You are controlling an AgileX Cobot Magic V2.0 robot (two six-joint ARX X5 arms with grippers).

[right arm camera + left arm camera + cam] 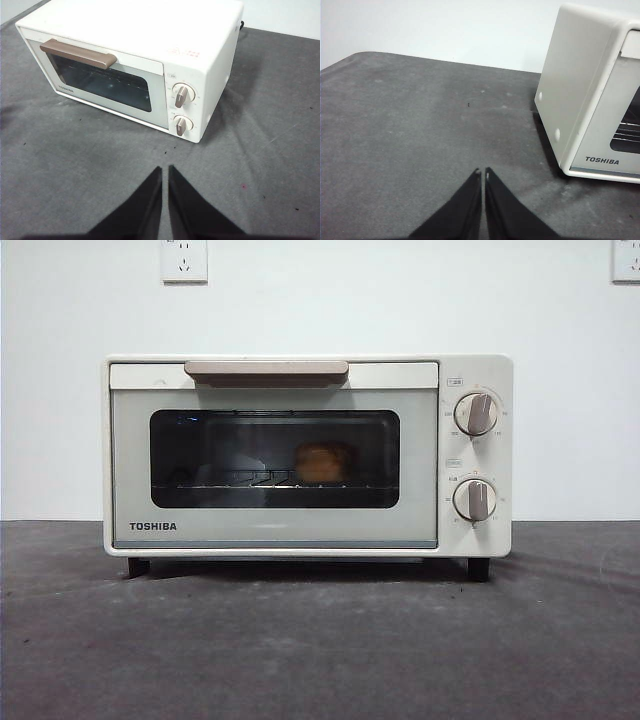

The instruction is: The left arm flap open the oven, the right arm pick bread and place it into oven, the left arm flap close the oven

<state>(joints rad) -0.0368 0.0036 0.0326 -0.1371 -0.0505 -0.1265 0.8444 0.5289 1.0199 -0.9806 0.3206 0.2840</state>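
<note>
The cream-white TOSHIBA oven [300,370] stands on the dark table with its door shut and its beige bar handle [266,370] at the top. The golden bread [322,463] sits on the wire rack inside, seen through the dark glass, right of the window's middle. My left gripper [482,173] is shut and empty, low over the table beside the oven's left side wall [570,85]. My right gripper [165,169] is shut and empty, above the table in front of the oven's knob side [183,95]. Neither arm shows in the front view.
Two beige knobs [476,413] sit on the oven's right panel. A grey cloth-like table top [320,640] stretches in front of the oven. A white wall with two sockets [184,260] stands behind.
</note>
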